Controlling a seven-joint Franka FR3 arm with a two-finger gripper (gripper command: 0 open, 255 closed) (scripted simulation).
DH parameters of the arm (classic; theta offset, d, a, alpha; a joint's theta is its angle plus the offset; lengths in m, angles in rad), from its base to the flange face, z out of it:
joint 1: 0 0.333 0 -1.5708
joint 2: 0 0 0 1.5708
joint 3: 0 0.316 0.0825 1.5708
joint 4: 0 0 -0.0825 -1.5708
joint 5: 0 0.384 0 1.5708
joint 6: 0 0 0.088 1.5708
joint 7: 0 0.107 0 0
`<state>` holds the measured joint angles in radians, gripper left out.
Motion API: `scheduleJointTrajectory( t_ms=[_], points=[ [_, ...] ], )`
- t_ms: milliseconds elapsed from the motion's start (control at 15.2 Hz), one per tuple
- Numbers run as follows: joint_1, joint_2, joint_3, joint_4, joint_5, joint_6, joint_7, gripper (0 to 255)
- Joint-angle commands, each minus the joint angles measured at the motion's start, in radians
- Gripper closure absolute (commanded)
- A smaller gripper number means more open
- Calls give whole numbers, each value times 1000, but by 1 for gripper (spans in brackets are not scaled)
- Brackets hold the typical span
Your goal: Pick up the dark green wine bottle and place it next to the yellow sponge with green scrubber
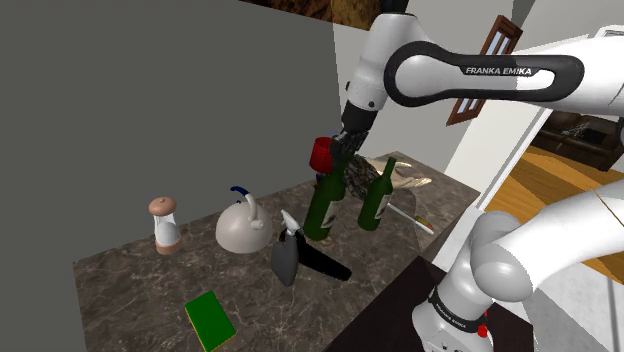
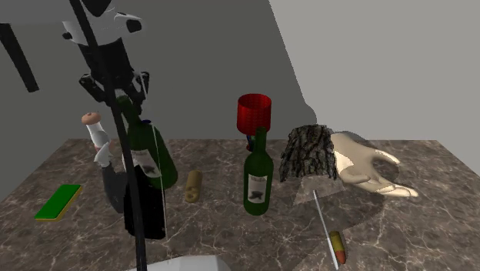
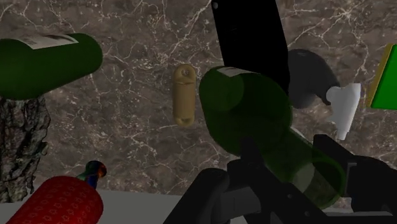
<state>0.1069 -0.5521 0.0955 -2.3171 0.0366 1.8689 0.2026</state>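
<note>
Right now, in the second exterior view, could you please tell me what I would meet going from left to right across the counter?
Green-topped sponge → tilted green wine bottle → tan cylinder → upright green wine bottle → bark-textured block → beige hand-shaped object.

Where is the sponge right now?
In the shoulder view, the sponge lies flat at the lower left of the counter, below the shaker and left of the spray bottle.
</note>
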Motion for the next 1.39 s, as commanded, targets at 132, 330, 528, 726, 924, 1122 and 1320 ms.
scheduleJointTrajectory(
  t_ms=[132,330,528,726,924,1122,1320],
  points=[
    [40,-8,84,-3,37,-10,105,255],
    [66,-1,144,9,61,-13,179,255],
    [90,16,205,32,82,-14,254,255],
    [110,44,268,65,97,-15,331,255],
    [125,82,331,107,106,-14,409,255],
    [137,131,397,159,105,-14,490,255],
    [144,191,465,221,93,-14,575,255]
  ],
)
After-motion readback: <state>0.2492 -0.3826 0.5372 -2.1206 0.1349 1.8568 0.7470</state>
